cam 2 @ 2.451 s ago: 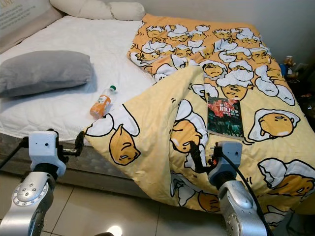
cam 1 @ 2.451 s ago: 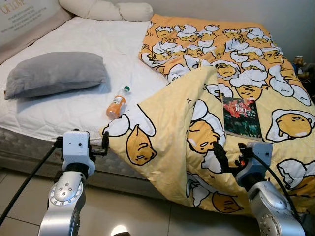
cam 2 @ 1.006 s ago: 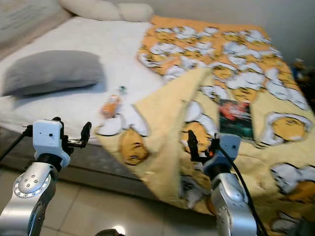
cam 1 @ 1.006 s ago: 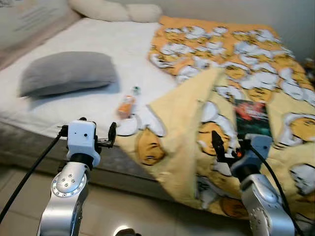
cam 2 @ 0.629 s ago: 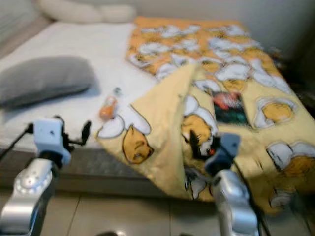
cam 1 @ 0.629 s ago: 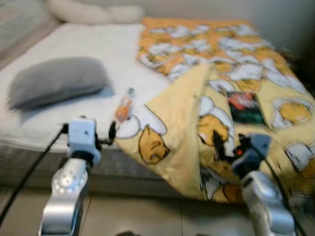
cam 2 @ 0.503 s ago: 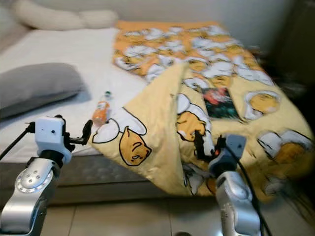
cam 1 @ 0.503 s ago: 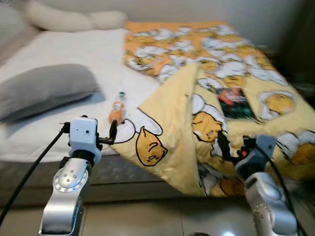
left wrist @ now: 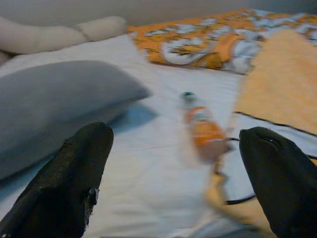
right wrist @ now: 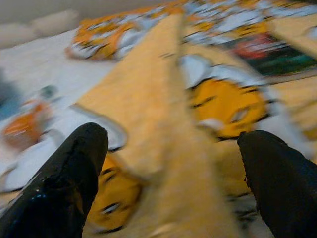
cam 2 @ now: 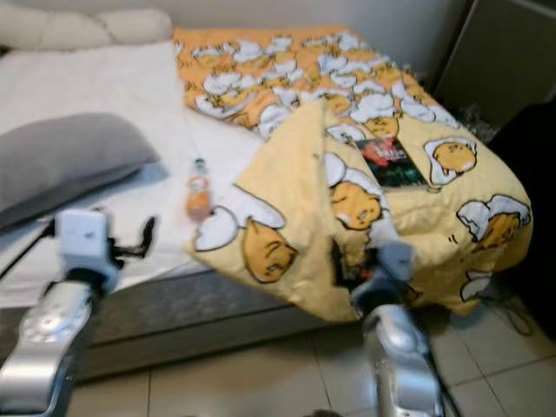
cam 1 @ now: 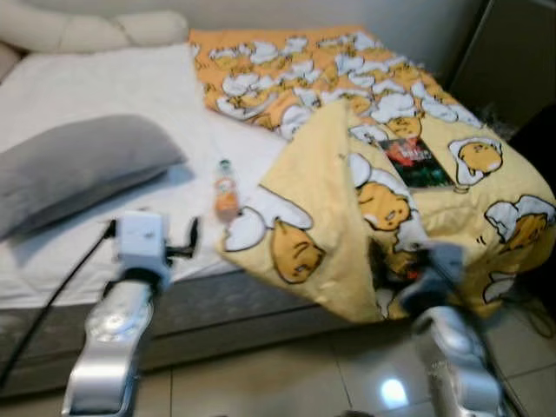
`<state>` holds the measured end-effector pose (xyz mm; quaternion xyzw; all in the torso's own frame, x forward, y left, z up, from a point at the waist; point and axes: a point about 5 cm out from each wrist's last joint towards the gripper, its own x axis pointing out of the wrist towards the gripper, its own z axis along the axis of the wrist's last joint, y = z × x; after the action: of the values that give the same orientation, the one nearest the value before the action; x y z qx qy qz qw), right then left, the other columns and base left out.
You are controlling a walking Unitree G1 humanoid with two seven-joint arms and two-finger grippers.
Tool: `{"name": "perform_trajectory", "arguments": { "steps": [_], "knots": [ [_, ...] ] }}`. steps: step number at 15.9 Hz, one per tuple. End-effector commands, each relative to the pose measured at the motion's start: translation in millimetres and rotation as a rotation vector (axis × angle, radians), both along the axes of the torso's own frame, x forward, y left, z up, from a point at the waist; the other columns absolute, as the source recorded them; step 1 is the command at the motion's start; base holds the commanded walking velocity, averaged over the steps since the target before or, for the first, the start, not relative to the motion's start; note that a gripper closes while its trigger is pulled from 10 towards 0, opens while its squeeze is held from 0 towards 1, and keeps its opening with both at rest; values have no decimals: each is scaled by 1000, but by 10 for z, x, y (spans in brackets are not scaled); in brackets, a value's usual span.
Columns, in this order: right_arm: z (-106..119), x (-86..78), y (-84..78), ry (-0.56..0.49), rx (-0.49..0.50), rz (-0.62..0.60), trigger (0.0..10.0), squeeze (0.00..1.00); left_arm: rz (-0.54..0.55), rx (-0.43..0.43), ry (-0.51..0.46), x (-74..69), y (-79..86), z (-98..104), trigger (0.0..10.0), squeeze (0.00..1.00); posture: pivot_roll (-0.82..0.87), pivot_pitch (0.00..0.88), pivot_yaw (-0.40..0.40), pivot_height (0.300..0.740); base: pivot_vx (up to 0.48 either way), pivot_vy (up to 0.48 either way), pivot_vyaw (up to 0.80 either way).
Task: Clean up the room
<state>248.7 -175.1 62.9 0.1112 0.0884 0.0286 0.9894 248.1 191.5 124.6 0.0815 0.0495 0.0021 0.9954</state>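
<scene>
An orange drink bottle (cam 1: 226,195) lies on the white sheet beside the folded-back corner of a yellow egg-print blanket (cam 1: 313,191). A dark book (cam 1: 415,162) rests on the blanket further right. My left gripper (cam 1: 152,234) is held open in front of the bed's edge, pointing toward the bottle (left wrist: 205,130) with nothing between its fingers (left wrist: 74,183). My right gripper (cam 1: 408,265) is open and empty too, low in front of the hanging blanket (right wrist: 163,99), with the book (right wrist: 267,52) beyond it.
A grey pillow (cam 1: 78,165) lies on the mattress at the left, with cream pillows (cam 1: 87,30) at the headboard. A dark cabinet (cam 1: 512,61) stands past the bed's right corner. Tiled floor (cam 1: 287,382) runs along the bed's side.
The camera has swung to the right: the bed has slid left in the picture and the dark cabinet has come into view. Both arms stay raised with grippers open.
</scene>
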Motion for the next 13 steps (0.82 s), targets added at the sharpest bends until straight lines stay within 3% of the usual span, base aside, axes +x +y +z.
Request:
{"name": "perform_trajectory", "arguments": {
  "steps": [1, 9, 11, 13],
  "knots": [
    [53, 31, -67, -21, -23, -15, 10000, 1000, -11, -10, -3, 18, -51, 9, 10000, 0, -27, 3, 15, 740, 0, 439, 0],
    [314, 64, -33, -68, -54, 38, 10000, 1000, -38, -45, -7, 34, -105, -4, 10000, 0, -25, 4, 13, 740, 0, 0, 0],
    [391, 102, -41, -73, -86, 61, 10000, 1000, -42, -47, -2, 40, -114, -17, 10000, 0, -27, 5, 13, 740, 278, 0, 0],
    [426, 130, -31, -66, -88, 59, 10000, 1000, -43, -52, 8, 42, -123, -38, 10000, 0, -26, 4, 12, 740, 309, 0, 631]
  ]
}}
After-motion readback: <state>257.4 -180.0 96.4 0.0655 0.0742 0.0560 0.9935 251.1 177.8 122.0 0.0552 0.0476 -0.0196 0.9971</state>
